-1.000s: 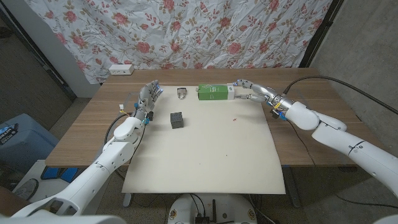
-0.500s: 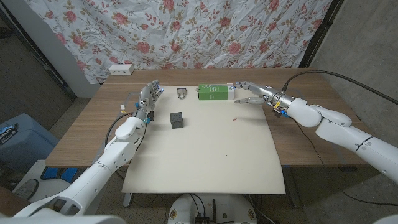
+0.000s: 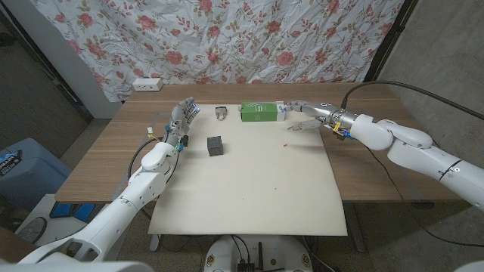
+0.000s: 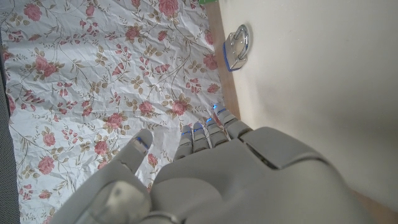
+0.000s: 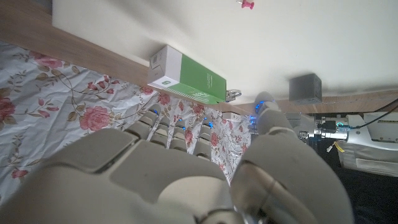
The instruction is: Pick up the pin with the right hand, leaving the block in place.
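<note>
We can read no text; the green and white cardboard box carries marks too small to make out.

On the surface lies a mat, with the block at its left part and the pin to the right. Behind them at the mat's far edge stands a box, a padlock left of it. The right robot hand is just right of the box.

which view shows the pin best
The right wrist view: the pin shows as a distinct pink pushpin lying on the cream mat, beyond the right hand. In the head view the pin is just a tiny reddish speck. I cannot make it out in the left wrist view.
</note>
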`<state>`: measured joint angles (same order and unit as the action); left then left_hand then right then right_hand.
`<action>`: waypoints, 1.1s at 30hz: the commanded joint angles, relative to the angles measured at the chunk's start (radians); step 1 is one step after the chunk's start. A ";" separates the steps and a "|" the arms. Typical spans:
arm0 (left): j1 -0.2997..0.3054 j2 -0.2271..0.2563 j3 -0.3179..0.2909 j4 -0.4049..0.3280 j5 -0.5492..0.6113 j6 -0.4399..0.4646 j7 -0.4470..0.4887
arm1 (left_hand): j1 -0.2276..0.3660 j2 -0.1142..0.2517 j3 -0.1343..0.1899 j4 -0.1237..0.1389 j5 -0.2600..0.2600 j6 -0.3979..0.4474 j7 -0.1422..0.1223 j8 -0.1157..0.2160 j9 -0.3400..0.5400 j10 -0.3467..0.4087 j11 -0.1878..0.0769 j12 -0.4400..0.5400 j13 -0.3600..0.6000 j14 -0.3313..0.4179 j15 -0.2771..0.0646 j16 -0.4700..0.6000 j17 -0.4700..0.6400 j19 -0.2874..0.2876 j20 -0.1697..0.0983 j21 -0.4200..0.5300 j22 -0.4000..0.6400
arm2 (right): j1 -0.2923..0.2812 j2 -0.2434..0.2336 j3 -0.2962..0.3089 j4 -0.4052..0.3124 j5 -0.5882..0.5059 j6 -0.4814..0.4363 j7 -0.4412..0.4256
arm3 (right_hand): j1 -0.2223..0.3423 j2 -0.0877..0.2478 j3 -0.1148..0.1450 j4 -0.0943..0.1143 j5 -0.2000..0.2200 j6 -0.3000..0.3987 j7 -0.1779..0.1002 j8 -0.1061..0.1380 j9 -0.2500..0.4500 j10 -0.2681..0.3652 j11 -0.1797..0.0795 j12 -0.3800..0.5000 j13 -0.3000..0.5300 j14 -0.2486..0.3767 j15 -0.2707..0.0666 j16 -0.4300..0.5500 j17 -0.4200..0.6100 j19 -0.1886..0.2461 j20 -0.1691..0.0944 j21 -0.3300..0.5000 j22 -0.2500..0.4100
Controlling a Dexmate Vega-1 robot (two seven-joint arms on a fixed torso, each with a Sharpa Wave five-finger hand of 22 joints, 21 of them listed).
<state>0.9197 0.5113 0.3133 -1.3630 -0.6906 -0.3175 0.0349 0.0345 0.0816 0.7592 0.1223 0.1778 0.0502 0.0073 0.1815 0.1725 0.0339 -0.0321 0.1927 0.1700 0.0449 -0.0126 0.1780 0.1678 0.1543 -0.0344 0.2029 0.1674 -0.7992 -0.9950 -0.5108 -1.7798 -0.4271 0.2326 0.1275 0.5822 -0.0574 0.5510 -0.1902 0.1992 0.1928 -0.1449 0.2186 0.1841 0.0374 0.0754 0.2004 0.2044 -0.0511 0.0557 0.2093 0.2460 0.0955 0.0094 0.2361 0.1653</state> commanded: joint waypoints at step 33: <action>0.015 0.008 0.000 -0.020 -0.002 0.018 0.012 | -0.009 0.078 0.010 0.000 0.005 0.015 0.006 0.003 0.003 0.016 0.000 0.004 0.005 0.021 0.001 0.005 0.002 0.013 -0.017 0.000 0.003 | 0.087 0.019 -0.125 -0.139 -0.364 -0.197 0.267 | 0.129 -0.037 0.007 0.009 0.001 0.081 -0.028 0.045 0.017 0.022 -0.011 0.003 -0.001 0.061 0.003 0.025 -0.009 0.102 0.016 -0.011 0.003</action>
<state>0.9284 0.5187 0.3145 -1.3758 -0.6941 -0.3070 0.0328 0.0345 0.0817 0.7592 0.1222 0.1777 0.0556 0.0126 0.1815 0.1725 0.0427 -0.0302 0.1927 0.1699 0.0556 -0.0125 0.1780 0.1678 0.1577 -0.0376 0.2029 0.1676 -0.7284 -0.9961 -0.6007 -1.9021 -0.6977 0.0813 0.3440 0.7097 -0.0905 0.5603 -0.1860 0.2012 0.2539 -0.1697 0.2554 0.1981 0.0606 0.0658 0.2032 0.2009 0.0039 0.0536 0.2270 0.2350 0.1894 0.0215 0.2278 0.1651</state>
